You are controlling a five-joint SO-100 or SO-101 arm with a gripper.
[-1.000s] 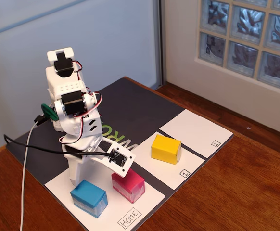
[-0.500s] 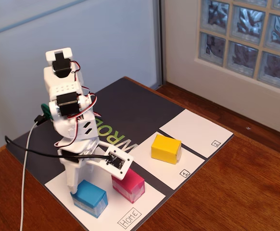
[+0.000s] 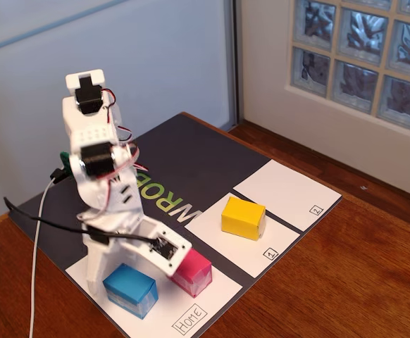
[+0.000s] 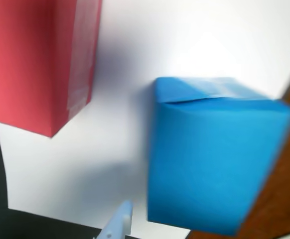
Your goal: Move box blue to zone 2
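From my wrist view only one pale fingertip [image 4: 119, 226] shows, so I can't tell if the gripper [image 3: 113, 271] is open. It hangs just above the box blue [image 3: 129, 289], a matte paper-wrapped block on the white Home panel [image 3: 170, 306] beside the pink block [image 3: 193, 273]. Zone 2 [image 3: 282, 189] lies well apart.
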